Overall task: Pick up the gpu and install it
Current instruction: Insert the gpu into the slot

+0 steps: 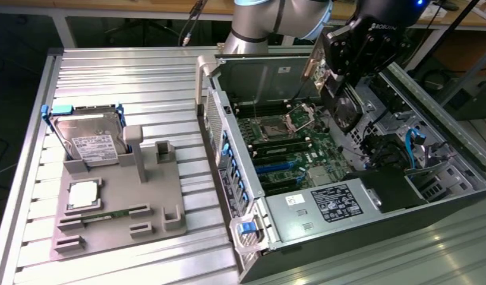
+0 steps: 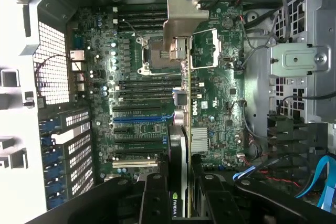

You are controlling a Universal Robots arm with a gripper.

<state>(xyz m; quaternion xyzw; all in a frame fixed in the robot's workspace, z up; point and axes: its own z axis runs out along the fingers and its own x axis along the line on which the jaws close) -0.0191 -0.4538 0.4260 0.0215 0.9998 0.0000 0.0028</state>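
Observation:
My gripper [image 1: 340, 76] hangs over the far end of the open computer case [image 1: 227, 124], shut on the gpu [image 1: 344, 107]. The card hangs below the fingers, above the motherboard [image 1: 287, 142], with its black shroud and fan facing the exterior view's left. In the wrist view the gpu [image 2: 179, 140] shows edge-on between my black fingers [image 2: 153, 198], its silver bracket [image 2: 181, 19] at the far end. It floats over the motherboard [image 2: 131, 72], clear of the expansion slots [image 2: 139, 119].
A grey fixture tray [image 1: 160, 228] on the metal table carries a hard drive with blue rails [image 1: 88, 142], a chip [image 1: 83, 195] and a RAM stick [image 1: 108, 215]. Inside the case sit a power supply [image 1: 330, 205], a drive cage [image 2: 310, 56] and loose cables [image 1: 413, 145].

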